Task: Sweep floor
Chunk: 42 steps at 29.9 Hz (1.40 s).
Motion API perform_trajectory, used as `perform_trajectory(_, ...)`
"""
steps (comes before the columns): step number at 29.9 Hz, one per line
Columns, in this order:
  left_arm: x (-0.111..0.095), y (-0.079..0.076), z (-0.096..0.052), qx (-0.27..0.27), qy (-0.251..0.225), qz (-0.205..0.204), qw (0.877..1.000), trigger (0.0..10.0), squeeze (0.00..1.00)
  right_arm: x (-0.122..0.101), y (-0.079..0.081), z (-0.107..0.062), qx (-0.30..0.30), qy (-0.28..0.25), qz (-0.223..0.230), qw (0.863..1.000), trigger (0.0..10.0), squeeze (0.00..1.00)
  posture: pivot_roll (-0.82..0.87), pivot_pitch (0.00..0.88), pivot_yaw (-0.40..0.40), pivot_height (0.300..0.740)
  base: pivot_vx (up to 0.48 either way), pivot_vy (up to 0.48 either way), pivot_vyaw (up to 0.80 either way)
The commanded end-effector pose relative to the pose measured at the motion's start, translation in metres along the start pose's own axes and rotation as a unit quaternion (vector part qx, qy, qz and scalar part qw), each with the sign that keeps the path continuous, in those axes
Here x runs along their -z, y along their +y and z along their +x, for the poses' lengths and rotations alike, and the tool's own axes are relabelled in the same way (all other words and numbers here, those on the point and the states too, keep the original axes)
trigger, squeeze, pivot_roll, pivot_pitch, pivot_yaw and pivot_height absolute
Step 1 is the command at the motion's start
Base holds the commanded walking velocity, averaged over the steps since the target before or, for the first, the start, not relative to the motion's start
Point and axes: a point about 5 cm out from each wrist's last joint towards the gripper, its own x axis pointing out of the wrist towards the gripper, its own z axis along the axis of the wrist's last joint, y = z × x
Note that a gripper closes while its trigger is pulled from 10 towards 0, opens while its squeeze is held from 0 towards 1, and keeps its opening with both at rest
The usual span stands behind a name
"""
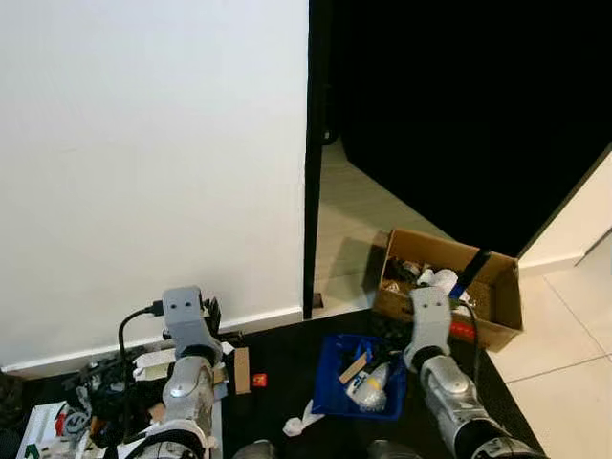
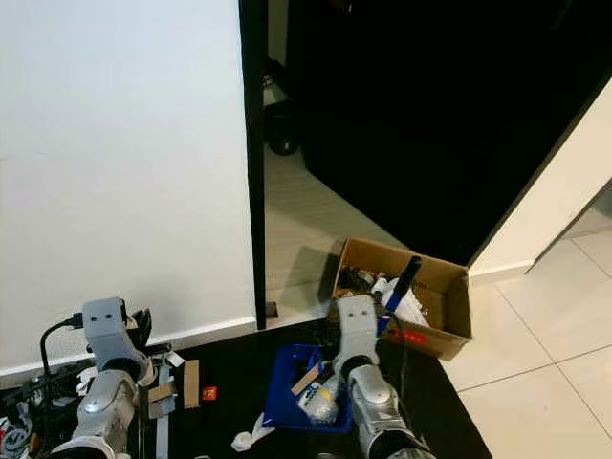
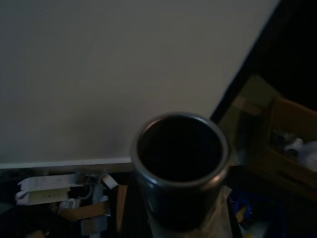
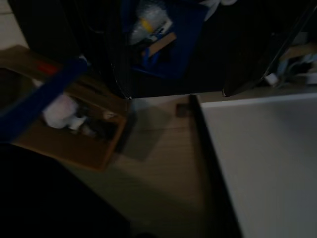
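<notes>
- Raised at the near left edge, close by the white wall [image 1: 143, 143]: left gripper [image 1: 184, 320], open or closed cannot be told. Right before its wrist camera, a dark tube [image 3: 181, 163], hollow end up, possibly a broom pole.
- Raised at near right, above the gap between tray and box: right gripper [image 1: 430, 311], open or closed likewise impossible to tell. Jutting past it toward the far right, a blue-and-black handle [image 1: 471, 273], probably held, with the contact itself hidden.
- Underfoot, the floor [image 1: 354, 220]: pale tiles far off through the doorway [image 1: 430, 96], a dark mat [image 1: 287, 359] near.
- Strewn on the mat at near left, along the foot of the wall: litter [image 1: 105, 382] of paper scraps and cardboard pieces, with a small red scrap [image 1: 259, 380] to its right and a white crumpled paper [image 1: 301, 421] just left of the tray.
- On the mat between the arms: blue tray [image 1: 330, 368], holding a plastic bottle [image 1: 371, 382] and a cardboard strip [image 1: 354, 368], both lying flat.
- Farther right, at the mat's edge: open cardboard box [image 1: 497, 306], holding white crumpled pieces and dark odds too small to name.
- Step in hand, as judged: getting the sweeping tool down to the floor. Lower it beside the wall, draw the litter toward the tray in short strokes, keep the pole off the wall, and steer clear of the box.
</notes>
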Motion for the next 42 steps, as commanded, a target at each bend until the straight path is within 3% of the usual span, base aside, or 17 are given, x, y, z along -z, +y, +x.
perform_trajectory(1,0.021,-0.003,-0.01,-0.002,0.052,-0.001,0.999,10.0,0.0,-0.003,-0.003,0.001,0.009,-0.008,0.006,1.0,10.0,0.0,0.0,0.0,0.001,0.74,0.0,0.0,0.0)
perform_trajectory(9,0.016,-0.016,-0.004,0.017,0.043,0.003,0.999,10.0,0.0,-0.011,-0.013,0.005,0.017,-0.015,0.003,1.0,10.0,0.0,0.0,0.0,0.001,0.74,0.0,0.0,0.0)
perform_trajectory(13,0.016,-0.016,-0.004,0.017,0.044,0.003,0.999,10.0,0.0,-0.011,-0.013,0.005,0.015,-0.017,0.002,1.0,10.0,0.0,0.0,0.0,-0.002,0.74,0.0,0.0,0.0)
perform_trajectory(26,0.019,0.009,-0.01,-0.022,0.05,-0.003,0.998,10.0,0.0,-0.002,0.013,0.004,-0.023,0.002,0.004,1.0,10.0,0.0,0.03,0.0,-0.038,0.74,0.0,0.0,0.0)
perform_trajectory(42,0.012,-0.003,-0.003,0.004,0.042,-0.001,0.999,10.0,0.0,-0.013,0.002,0.008,-0.009,-0.017,0.0,1.0,10.0,0.0,0.0,0.0,-0.01,0.74,0.0,0.0,0.0)
